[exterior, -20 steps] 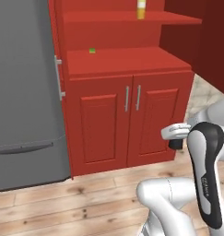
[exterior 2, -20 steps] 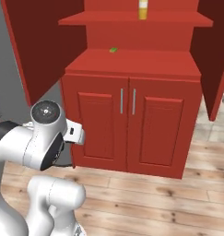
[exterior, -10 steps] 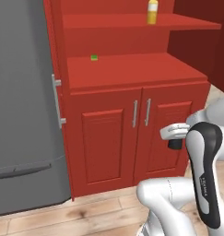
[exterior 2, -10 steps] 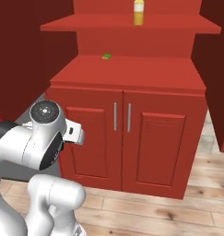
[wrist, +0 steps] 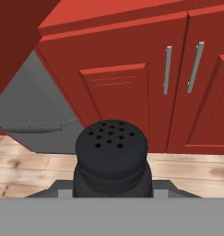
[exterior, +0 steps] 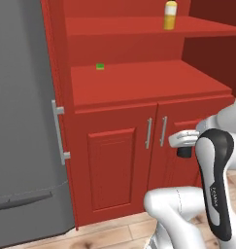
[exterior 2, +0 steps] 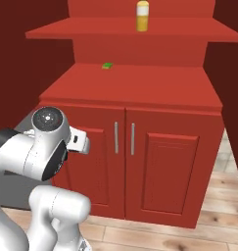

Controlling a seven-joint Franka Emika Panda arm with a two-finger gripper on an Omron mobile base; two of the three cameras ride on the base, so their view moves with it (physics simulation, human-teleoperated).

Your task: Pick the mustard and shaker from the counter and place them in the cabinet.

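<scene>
The small black shaker with its rounded, perforated top [wrist: 111, 156] sits right in front of the hand camera, held between the fingers of the tool [wrist: 111, 191], which is closed just below its top. In the left base view the tool [exterior: 184, 151] is low, in front of the lower doors and well below the shelves. The yellow squeeze mustard bottle with a pale band [exterior: 170, 15] stands upright on the upper flat shelf of the tall all-red cabinet [exterior: 139, 87]; its cap is just inside the top edge.

Compared with one second ago, the whole picture has shifted and the cabinet looks larger and closer in both base views. This is the base driving nearer, not the things moving. I judge that the mustard is already placed and the shaker is the remaining item, now being carried to the cabinet; the next move probably needs the arm to lift it up to a shelf.

The finger tips are mostly hidden behind the shaker. A tiny green block [exterior 2: 107, 65] lies on the lower shelf. A grey appliance [exterior: 22, 121] stands to the left of the cabinet.
</scene>
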